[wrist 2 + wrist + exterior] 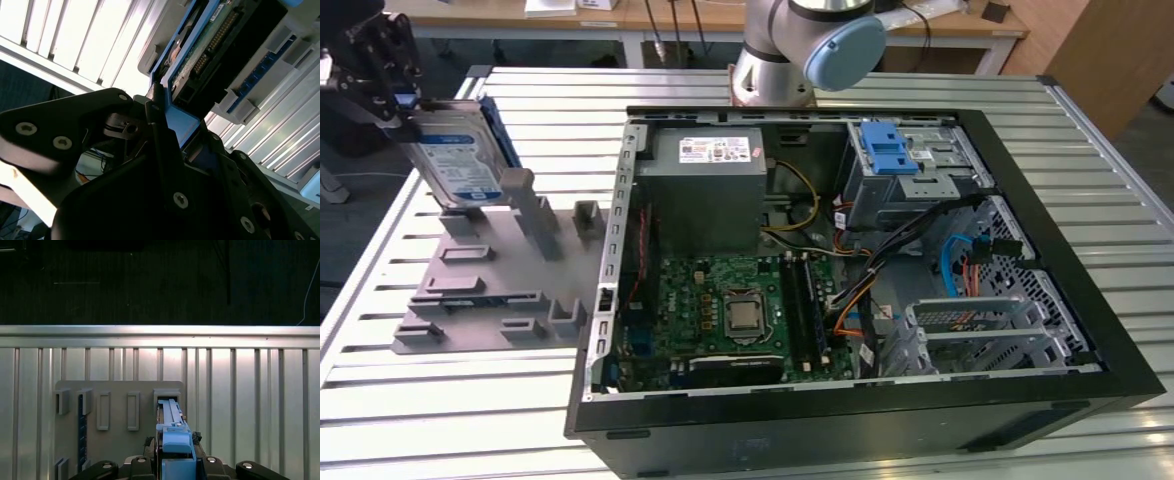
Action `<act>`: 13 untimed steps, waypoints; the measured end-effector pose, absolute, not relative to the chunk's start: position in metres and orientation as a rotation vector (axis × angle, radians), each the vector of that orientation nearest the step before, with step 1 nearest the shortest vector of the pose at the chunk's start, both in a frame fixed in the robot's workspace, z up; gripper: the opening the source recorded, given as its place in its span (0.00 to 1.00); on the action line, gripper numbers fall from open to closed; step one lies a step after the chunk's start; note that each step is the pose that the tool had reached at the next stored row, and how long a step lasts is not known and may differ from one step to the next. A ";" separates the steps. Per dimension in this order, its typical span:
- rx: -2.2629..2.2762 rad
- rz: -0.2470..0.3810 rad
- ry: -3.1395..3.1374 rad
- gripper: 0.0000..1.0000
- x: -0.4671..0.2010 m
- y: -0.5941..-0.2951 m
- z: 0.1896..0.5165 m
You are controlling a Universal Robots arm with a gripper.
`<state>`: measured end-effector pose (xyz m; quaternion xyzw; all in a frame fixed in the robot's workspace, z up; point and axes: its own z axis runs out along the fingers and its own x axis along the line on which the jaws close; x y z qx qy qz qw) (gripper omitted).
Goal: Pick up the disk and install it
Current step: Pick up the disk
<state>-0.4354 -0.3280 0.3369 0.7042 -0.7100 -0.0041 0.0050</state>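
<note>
The disk (455, 157) is a silver-grey hard drive with a blue and white label and a blue bracket. It stands on edge at the back of the grey holder plate (480, 290), at the exterior view's left. My gripper (400, 103) comes down onto its top edge and is shut on the disk. In the first wrist view the blue bracket (174, 440) sits between the black fingers (141, 462), above a slot of the holder plate (117, 440). The second wrist view shows the disk (215, 45) and its bracket clamped by the gripper (170, 125).
An open black computer case (1067, 390) lies at the exterior view's right on a slatted metal table (454, 420). Inside are a grey power supply (707, 190), a motherboard (720, 320), cables and a silver drive cage (941, 180) with a blue latch (887, 148). The arm's base (787, 50) stands behind the case.
</note>
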 end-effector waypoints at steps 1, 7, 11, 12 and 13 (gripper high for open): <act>2.205 -0.013 -2.223 0.36 -0.435 -0.328 0.337; 2.205 -0.013 -2.223 0.36 -0.435 -0.328 0.340; 2.205 -0.013 -2.223 0.36 -0.435 -0.328 0.341; 2.205 -0.013 -2.223 0.36 -0.435 -0.328 0.341; 2.205 -0.013 -2.223 0.36 -0.435 -0.328 0.342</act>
